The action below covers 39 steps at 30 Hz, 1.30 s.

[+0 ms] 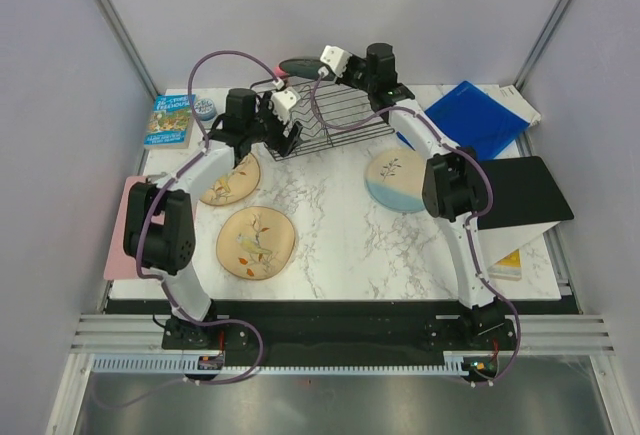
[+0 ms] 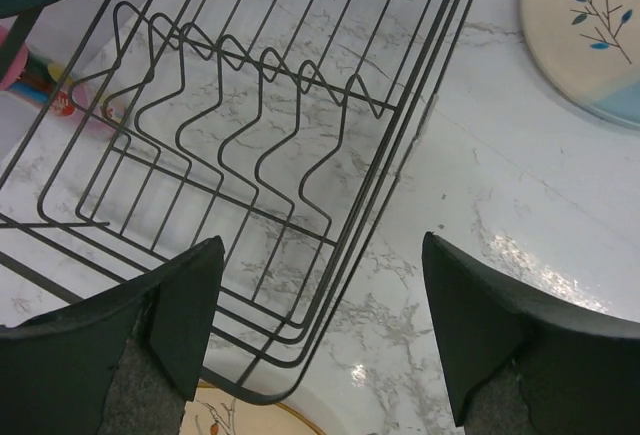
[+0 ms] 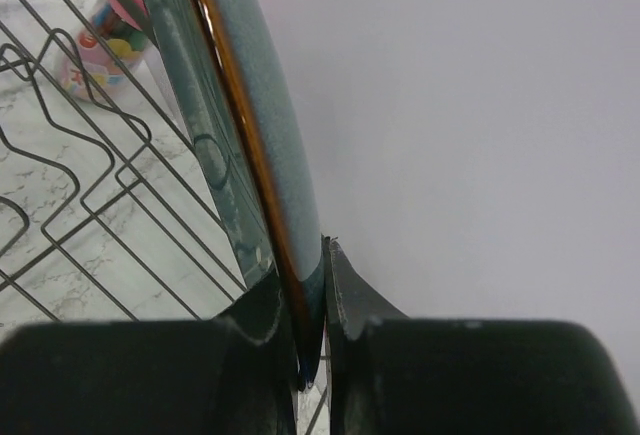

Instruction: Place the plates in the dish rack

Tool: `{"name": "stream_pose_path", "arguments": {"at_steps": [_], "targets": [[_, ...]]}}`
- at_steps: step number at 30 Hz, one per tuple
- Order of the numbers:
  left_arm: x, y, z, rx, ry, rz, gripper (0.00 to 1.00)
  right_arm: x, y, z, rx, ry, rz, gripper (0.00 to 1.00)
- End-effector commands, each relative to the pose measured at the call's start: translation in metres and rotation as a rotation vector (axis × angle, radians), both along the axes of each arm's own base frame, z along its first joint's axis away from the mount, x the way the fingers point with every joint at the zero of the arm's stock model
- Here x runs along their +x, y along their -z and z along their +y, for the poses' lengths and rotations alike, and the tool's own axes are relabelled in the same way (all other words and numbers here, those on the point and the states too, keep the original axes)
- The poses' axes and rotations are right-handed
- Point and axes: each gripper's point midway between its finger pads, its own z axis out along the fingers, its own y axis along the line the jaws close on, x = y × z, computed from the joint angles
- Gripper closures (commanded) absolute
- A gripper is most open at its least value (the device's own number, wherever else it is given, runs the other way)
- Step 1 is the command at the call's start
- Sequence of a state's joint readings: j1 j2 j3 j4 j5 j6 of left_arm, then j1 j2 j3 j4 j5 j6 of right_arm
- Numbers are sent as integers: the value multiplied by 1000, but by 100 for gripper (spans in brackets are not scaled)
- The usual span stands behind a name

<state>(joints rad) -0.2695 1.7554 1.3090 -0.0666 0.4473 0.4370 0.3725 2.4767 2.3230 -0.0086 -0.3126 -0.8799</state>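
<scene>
The black wire dish rack (image 1: 340,115) stands at the back middle of the marble table. My right gripper (image 1: 322,67) is shut on the rim of the dark teal plate (image 1: 300,65) and holds it on edge above the rack's far left end. In the right wrist view the plate (image 3: 240,105) stands edge-on between the gripper (image 3: 315,295) jaws, over the rack wires (image 3: 80,185). My left gripper (image 1: 290,135) is open and empty over the rack's near left corner (image 2: 300,355). Two tan plates (image 1: 230,177) (image 1: 257,242) lie front left. A cream-and-blue plate (image 1: 395,180) lies to the right.
A blue-green book (image 1: 170,120) and a small round blue object (image 1: 204,108) lie at the back left. A pink mat (image 1: 125,225) overhangs the left edge. A blue folder (image 1: 475,115) and a black box (image 1: 525,190) sit at the right.
</scene>
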Motion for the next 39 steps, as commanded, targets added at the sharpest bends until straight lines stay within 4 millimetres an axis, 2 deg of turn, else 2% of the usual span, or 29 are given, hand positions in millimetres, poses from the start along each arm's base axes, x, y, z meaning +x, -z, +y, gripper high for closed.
{"name": "stream_pose_path", "arguments": {"at_steps": [1, 7, 10, 14, 16, 17, 20, 23, 28, 29, 34, 39], "targets": [[15, -11, -10, 51, 105, -90, 14, -30, -190, -13, 209, -7, -384, 100], [0, 0, -15, 56, 166, -41, 16, -33, -203, -17, 226, 0, -406, 100], [-2, 9, -16, 68, 178, -13, 16, -33, -205, -21, 243, 16, -399, 100], [-3, 39, -18, 95, 207, 79, 19, -31, -206, -26, 262, 38, -390, 100], [-2, 48, -21, 101, 236, 95, 30, -31, -207, -27, 257, 40, -390, 100], [-3, 49, -22, 99, 246, 100, 41, -32, -208, -28, 255, 41, -389, 100], [-11, 46, -25, 89, 284, 99, 56, -33, -208, -30, 240, 29, -382, 100], [-24, 42, -27, 80, 331, 99, 76, -32, -202, -34, 220, 17, -357, 100], [-44, 45, -26, 79, 380, 106, 91, -30, -189, -39, 196, -10, -303, 100], [-46, 43, -26, 77, 385, 104, 97, -31, -188, -36, 192, -20, -298, 100], [-72, 41, -30, 75, 497, 97, 98, -34, -178, -27, 169, -75, -268, 100], [-85, 38, -34, 100, 572, 51, 98, -33, -176, -25, 172, -92, -260, 100]]}}
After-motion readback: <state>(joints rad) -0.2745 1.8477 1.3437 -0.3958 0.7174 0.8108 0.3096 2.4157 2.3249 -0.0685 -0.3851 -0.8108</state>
